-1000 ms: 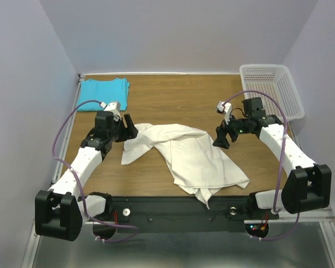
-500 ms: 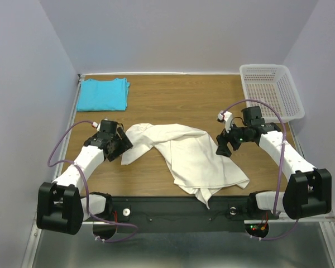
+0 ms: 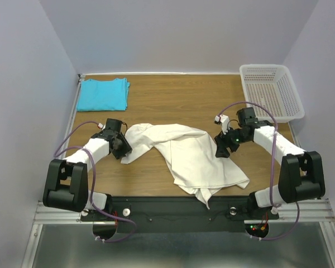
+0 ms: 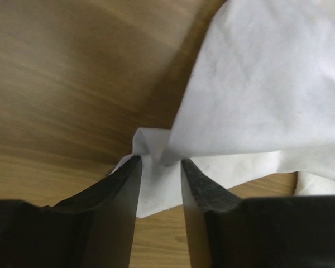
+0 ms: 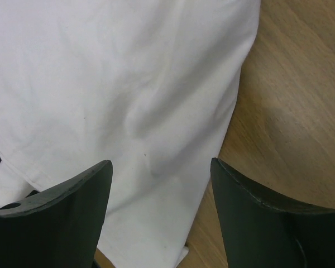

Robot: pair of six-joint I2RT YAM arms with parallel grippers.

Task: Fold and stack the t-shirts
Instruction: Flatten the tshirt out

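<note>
Across the middle of the top view, both arms had sunk low, elbows folded, onto the cream t-shirt (image 3: 190,156) on the table (image 3: 173,100). The turquoise t-shirt (image 3: 103,94) lay upper left.

Left wrist view: the left end effector (image 4: 159,164) had narrowed around a cloth corner, and I could not tell whether it gripped.

Right wrist view: the right end effector (image 5: 162,167) hung spread over the hem, so a two-point pickup looked close.

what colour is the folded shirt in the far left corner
The folded shirt is turquoise blue; the top external view shows it best.
</note>
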